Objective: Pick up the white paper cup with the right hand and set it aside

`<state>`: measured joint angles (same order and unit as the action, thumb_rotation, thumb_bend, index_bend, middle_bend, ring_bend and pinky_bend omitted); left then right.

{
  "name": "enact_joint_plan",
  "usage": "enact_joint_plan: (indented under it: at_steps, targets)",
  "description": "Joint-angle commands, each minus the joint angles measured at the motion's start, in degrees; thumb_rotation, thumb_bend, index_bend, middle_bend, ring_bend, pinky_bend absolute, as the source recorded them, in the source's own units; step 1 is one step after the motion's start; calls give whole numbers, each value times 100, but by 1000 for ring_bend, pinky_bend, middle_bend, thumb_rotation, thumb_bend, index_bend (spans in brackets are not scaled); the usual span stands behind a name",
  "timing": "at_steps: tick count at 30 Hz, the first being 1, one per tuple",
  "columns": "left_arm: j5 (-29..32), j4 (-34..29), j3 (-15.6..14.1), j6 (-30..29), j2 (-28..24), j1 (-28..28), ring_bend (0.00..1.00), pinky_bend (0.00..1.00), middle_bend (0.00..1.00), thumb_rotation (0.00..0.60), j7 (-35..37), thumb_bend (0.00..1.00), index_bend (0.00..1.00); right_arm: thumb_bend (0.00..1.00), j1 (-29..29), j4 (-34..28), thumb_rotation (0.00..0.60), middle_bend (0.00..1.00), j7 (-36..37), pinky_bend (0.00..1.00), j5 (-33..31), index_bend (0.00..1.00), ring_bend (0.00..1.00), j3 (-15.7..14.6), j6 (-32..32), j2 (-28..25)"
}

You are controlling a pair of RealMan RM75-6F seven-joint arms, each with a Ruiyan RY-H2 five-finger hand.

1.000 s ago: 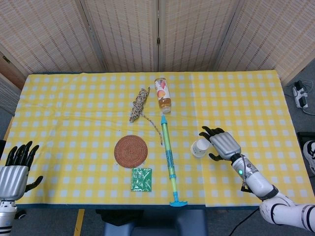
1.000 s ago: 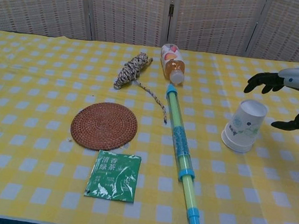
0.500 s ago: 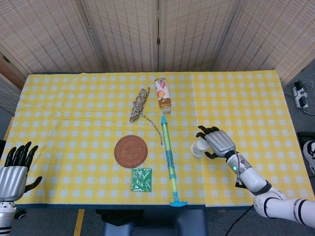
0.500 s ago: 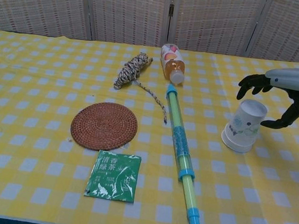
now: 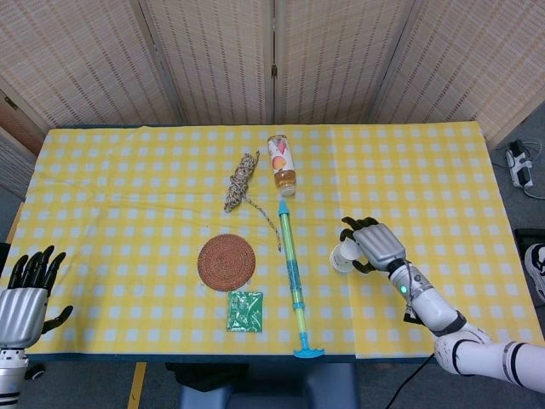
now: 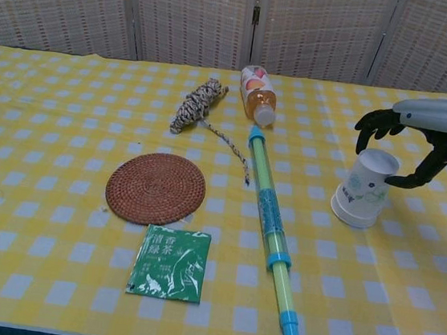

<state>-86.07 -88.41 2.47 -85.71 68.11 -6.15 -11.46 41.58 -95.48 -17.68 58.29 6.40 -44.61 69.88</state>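
Observation:
The white paper cup [image 5: 344, 256] [image 6: 364, 192] rests on the yellow checked tablecloth, right of the middle. My right hand [image 5: 375, 245] [image 6: 426, 126] is cupped around its upper part from the right. The fingers [image 6: 371, 124] curl over the far side of the rim, and the thumb [image 6: 404, 178] lies at the near right side, at or just touching the cup wall. The cup is still on the cloth. My left hand [image 5: 25, 298] hangs off the table's near left corner with its fingers apart and nothing in it.
A green and blue water squirter [image 6: 270, 221] lies lengthwise just left of the cup. Further left are a woven coaster [image 6: 156, 187] and a green packet [image 6: 171, 262]. A drink bottle [image 6: 256, 93] and a coiled rope [image 6: 197, 104] lie at the back.
My right hand has moved left toward the cup and its fingers have curled closer around the rim. The cup and the left hand have not moved.

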Motion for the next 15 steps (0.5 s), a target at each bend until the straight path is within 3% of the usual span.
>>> enact_joint_plan:
  at_steps: [1,15]
  targets:
    - [5,5,-2,7,2,0,0,0,1,600,-2,255,33,365,9,-2,600,138,28,147,-14,363,178,-6,-17,7]
    - [2,-14,-7,34,-12,-15,0,0,0,600,-35,255,33,364,-72,-242,600,160,284,147,172,398,188,12,-281,-222]
